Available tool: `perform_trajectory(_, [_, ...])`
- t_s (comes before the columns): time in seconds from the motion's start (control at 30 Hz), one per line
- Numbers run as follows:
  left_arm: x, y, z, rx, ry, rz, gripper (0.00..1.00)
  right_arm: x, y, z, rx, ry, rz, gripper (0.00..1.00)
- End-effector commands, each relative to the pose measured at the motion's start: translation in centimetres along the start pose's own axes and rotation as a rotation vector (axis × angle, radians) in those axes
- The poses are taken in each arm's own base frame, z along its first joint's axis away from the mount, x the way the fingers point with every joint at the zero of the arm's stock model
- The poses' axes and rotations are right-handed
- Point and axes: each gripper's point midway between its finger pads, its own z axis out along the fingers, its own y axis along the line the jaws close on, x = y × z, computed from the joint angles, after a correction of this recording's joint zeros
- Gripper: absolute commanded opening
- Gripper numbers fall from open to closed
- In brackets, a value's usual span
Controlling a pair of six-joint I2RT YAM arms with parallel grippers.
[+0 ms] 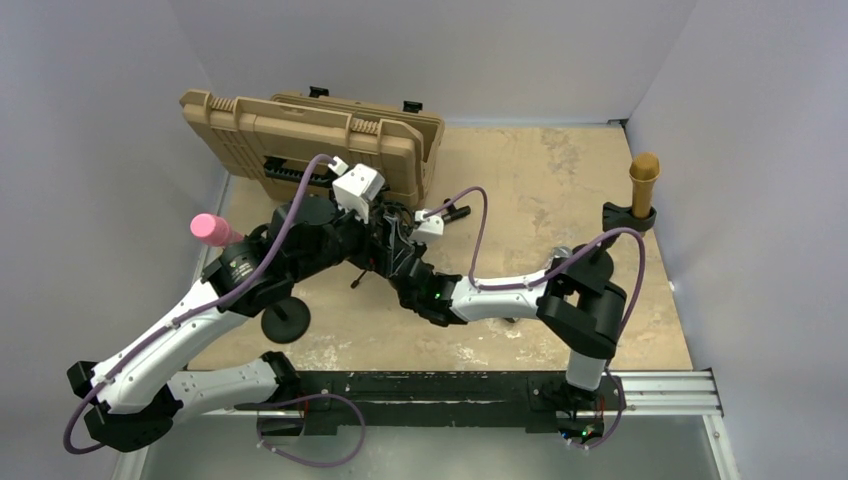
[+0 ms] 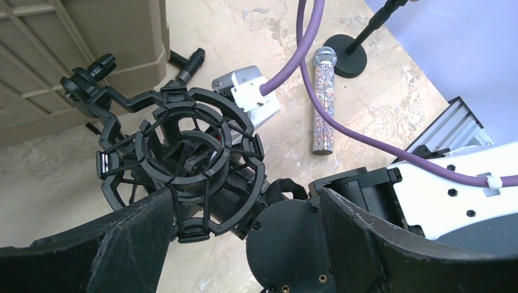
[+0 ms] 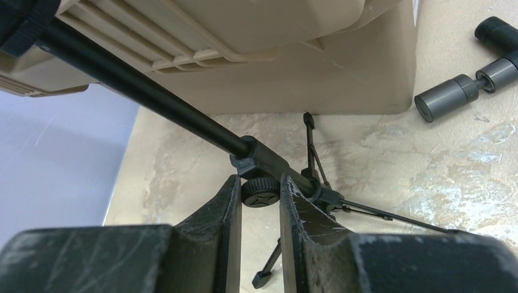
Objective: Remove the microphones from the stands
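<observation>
A black shock mount [image 2: 183, 165] sits on top of a black tripod stand [image 3: 269, 165] at the table's middle. I cannot tell whether a microphone is inside its dark inner ring. A glittery silver microphone [image 2: 322, 101] lies flat on the table to the right. My left gripper [image 2: 244, 195] is open, one finger beside the shock mount and the other beyond my right arm's wrist. My right gripper [image 3: 259, 183] is shut on the stand's clamp knob [image 3: 261, 194], just above the tripod legs. In the top view both grippers meet at the stand [image 1: 385, 235].
A tan hard case [image 1: 310, 140] stands at the back left. A pink microphone [image 1: 210, 228] stands on a round-base stand [image 1: 285, 322] at left, a gold one [image 1: 644, 180] at the right wall. Grey adapter pieces [image 3: 455, 91] lie by the case. Purple cables [image 2: 342, 128] cross the middle.
</observation>
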Motion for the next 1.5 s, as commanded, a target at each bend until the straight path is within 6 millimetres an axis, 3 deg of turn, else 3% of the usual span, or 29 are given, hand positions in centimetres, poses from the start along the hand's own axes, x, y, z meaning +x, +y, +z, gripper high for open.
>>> perform_trajectory(0.0, [-0.7, -1.2, -0.1, 0.058, -0.031, -0.022, 0.83, 0.9, -2.3, -0.9, 0.028, 0.028, -0.151, 0.0])
perform_trajectory(0.07, [-0.8, -1.2, -0.2, 0.058, -0.035, -0.023, 0.83, -0.9, 0.3, -2.0, -0.122, 0.035, -0.103, 0.1])
perform_trajectory(0.13, [-0.8, -1.2, -0.4, 0.058, -0.038, -0.023, 0.83, -1.6, 2.4, -3.3, -0.26, 0.06, -0.064, 0.28])
perform_trajectory(0.23, [-0.8, -1.1, -0.7, 0.057, -0.044, -0.024, 0.83, -2.2, 3.4, -4.6, -0.367, 0.083, -0.024, 0.48])
perform_trajectory(0.37, [-1.0, -1.2, -1.1, 0.066, -0.053, -0.025, 0.83, -2.5, 3.3, -6.2, -0.458, 0.113, 0.011, 0.6])
perform_trajectory(0.5, [-1.5, -1.4, -1.7, 0.075, -0.074, -0.024, 0.84, -3.2, 2.2, -8.2, -0.555, 0.141, 0.075, 0.63])
perform_trajectory(0.63, [-2.5, -1.6, -2.7, 0.087, -0.106, -0.011, 0.9, -5.6, 1.1, -9.6, -0.698, 0.125, 0.156, 0.62])
perform_trajectory(0.87, [-3.3, -1.2, -3.2, 0.063, -0.122, 0.015, 0.9, -5.9, 0.7, -10.1, -0.801, 0.144, 0.142, 0.61])
perform_trajectory(0.97, [-3.0, -0.5, -3.0, 0.027, -0.106, 0.021, 0.84, -4.7, 0.1, -9.1, -0.767, 0.169, 0.102, 0.61])
perform_trajectory(1.17, [-2.9, 2.7, -2.1, -0.135, -0.036, -0.019, 0.55, -4.2, -0.4, -9.4, -0.802, 0.204, 0.127, 0.58])
perform_trajectory(1.47, [-2.9, 3.7, 0.5, -0.18, 0.015, -0.037, 0.4, -3.7, -1.9, -9.5, -0.784, 0.219, 0.142, 0.58])
